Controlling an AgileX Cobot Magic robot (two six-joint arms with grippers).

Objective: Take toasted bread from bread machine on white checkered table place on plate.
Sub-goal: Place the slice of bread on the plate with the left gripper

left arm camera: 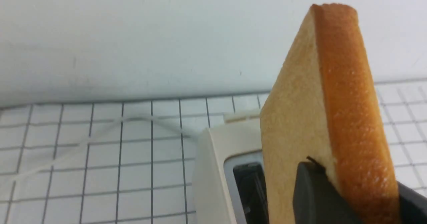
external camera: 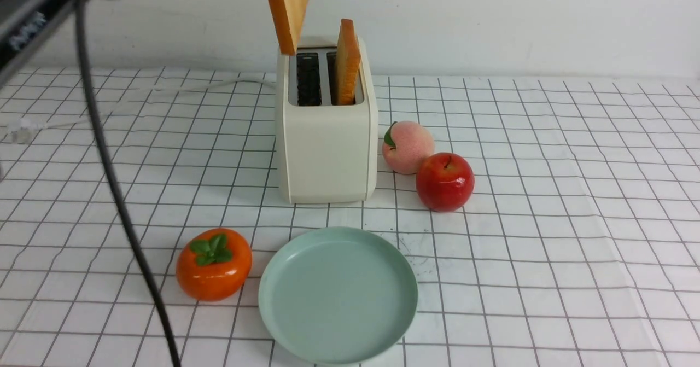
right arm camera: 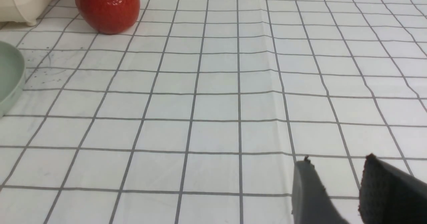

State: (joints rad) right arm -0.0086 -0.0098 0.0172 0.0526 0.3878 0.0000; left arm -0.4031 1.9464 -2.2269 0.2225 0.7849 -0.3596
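Observation:
One slice of toasted bread (external camera: 287, 9) hangs tilted just above the left slot of the cream bread machine (external camera: 326, 148), its lower corner still near the slot. My left gripper (left arm camera: 362, 184) is shut on this slice (left arm camera: 320, 110), a dark finger (left arm camera: 313, 190) pressed on each face. A second slice (external camera: 348, 63) stands upright in the right slot. The mint-green plate (external camera: 338, 295) lies bare in front of the bread machine on the white checkered table (external camera: 574, 219). My right gripper (right arm camera: 337, 160) hovers open low over the cloth, off to the right, holding nothing.
A peach (external camera: 407, 147) and a red apple (external camera: 444, 181) sit right of the bread machine. An orange persimmon (external camera: 214, 264) rests left of the plate. A black cable (external camera: 109, 164) crosses the left side. The white power cord (external camera: 219, 85) runs left behind the bread machine.

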